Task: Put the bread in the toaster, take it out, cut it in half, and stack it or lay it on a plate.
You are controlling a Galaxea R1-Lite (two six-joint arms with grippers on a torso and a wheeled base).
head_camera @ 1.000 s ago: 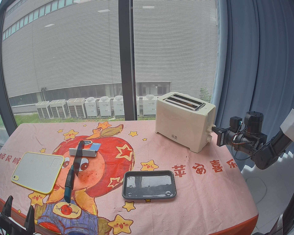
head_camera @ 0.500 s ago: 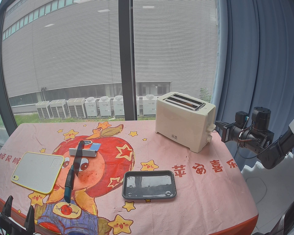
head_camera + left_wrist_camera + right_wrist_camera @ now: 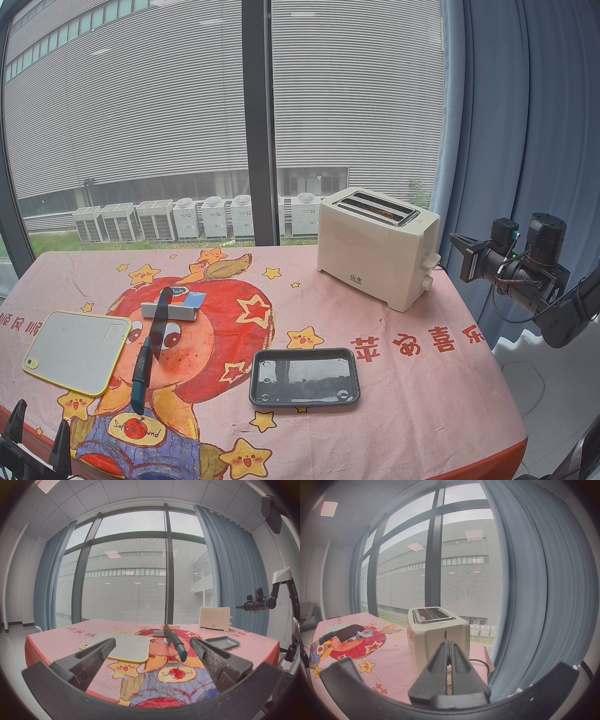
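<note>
At the desk's (image 3: 406,387) near edge the left pincer (image 3: 152,642) gapes wide, empty. Beyond lie the knife (image 3: 142,369), cutting board (image 3: 75,350) and black plate (image 3: 304,402). Farther back, the bread (image 3: 423,617) sits low in the toaster (image 3: 375,256). The right pincer (image 3: 454,238), fingers pressed together, hovers beside it, apart.

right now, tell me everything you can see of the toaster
The toaster is a cream, plastic-looking box with two metal-rimmed slots on top; a brown piece sits low in one. It stands upright at the far right of the pink cloth, controls on the end facing the right gripper, which is shut and apart from it. A dark cord leaves its base.
</note>
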